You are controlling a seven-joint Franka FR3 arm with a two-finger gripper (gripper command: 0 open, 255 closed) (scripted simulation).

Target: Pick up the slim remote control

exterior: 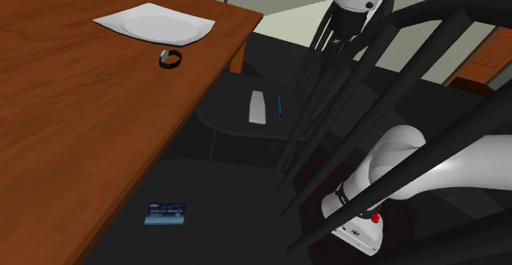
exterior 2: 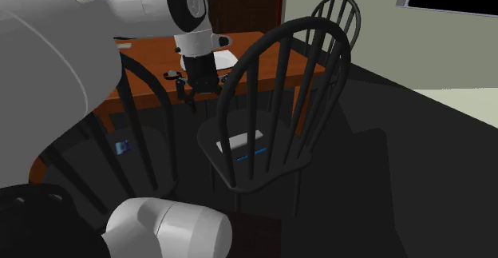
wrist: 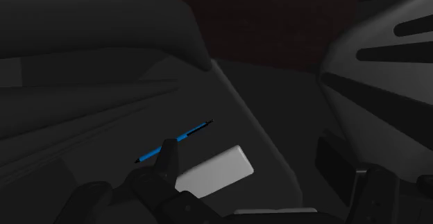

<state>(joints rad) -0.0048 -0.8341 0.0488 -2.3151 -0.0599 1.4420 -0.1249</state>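
Note:
The slim remote point(exterior: 258, 107) is a flat white bar lying on the dark seat of a spindle-back chair point(exterior: 230, 111), with a blue pen point(exterior: 279, 109) just beside it. In the second exterior view the remote point(exterior 2: 239, 144) and the pen point(exterior 2: 254, 154) lie on the same seat. My black gripper point(exterior: 326, 40) hangs well above the seat, behind the chair's back spindles, and in the second exterior view the gripper point(exterior 2: 194, 95) is up near the table edge. In the wrist view the remote point(wrist: 214, 170) lies below the open gripper point(wrist: 251, 159), close to one finger point(wrist: 166, 157), and nothing is held.
A wooden table point(exterior: 74, 99) at the shoulder view's left carries a white plate point(exterior: 156, 23) and a small black band point(exterior: 171, 58). A blue card point(exterior: 166, 213) lies on a dark surface below. Tall black chair spindles point(exterior: 361, 99) cross between the arm and the seat.

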